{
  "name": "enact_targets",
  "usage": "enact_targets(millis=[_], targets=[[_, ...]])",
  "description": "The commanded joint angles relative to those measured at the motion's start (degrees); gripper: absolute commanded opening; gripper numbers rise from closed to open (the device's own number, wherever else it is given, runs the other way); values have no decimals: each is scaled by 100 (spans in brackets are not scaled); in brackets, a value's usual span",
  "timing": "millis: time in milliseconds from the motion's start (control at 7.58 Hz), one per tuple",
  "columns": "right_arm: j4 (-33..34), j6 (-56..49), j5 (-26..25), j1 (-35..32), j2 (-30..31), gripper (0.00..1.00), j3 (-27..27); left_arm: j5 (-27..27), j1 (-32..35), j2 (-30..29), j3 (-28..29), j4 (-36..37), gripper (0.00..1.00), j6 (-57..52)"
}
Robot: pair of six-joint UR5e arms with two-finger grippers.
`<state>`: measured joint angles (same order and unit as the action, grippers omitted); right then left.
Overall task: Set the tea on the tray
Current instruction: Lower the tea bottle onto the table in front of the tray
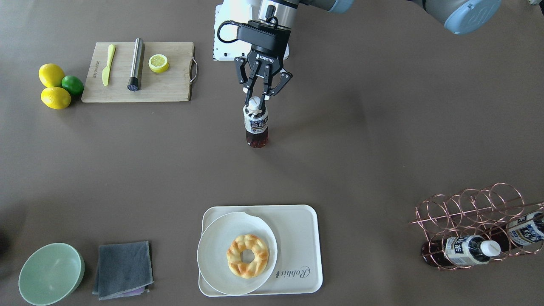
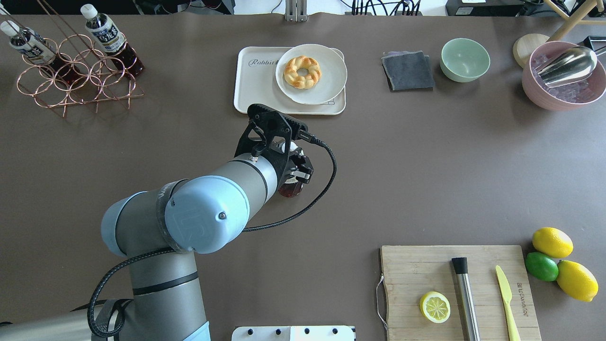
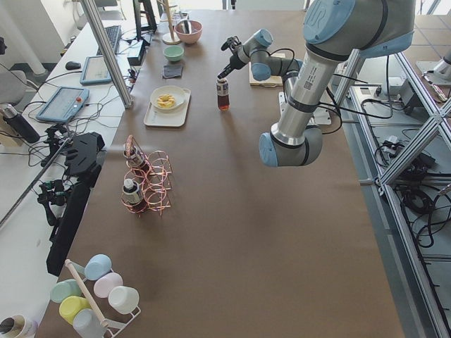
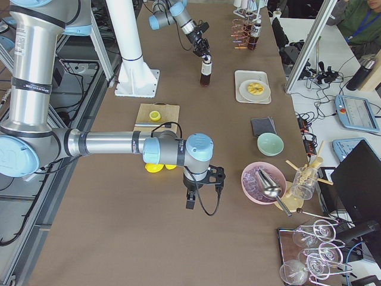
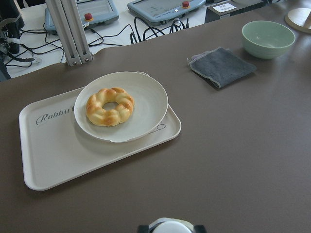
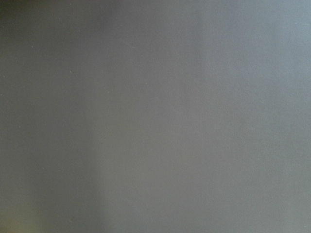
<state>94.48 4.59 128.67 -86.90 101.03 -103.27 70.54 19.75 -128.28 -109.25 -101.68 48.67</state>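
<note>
The left gripper (image 1: 256, 101) pinches the tea (image 1: 256, 125) by its cap, upright.

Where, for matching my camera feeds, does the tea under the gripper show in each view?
Front-facing: tea centre, upper half.
Overhead: tea centre, mostly hidden.
Exterior left: tea top centre.
Exterior right: tea top centre.
Left wrist: tea cap only, bottom edge.
Right wrist: not in it.
Shared landmark: the tray, in all five.
</note>
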Motion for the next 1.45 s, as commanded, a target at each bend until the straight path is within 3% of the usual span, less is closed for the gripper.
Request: enact_targets(millis=[0, 924, 1056, 1188, 1320], targets=[[0, -2, 0, 7, 4, 100, 0, -119, -41, 13, 1, -1, 0, 11], [0, -2, 0, 7, 4, 100, 0, -146, -76, 13, -8, -10, 0, 20], [0, -2, 0, 7, 4, 100, 0, -129, -68, 13, -17, -10, 32, -50], [0, -2, 0, 7, 4, 100, 0, -120, -68, 4, -34, -18, 77, -50], [0, -2, 0, 7, 4, 100, 0, -111, -68, 4, -61, -18, 96, -50]])
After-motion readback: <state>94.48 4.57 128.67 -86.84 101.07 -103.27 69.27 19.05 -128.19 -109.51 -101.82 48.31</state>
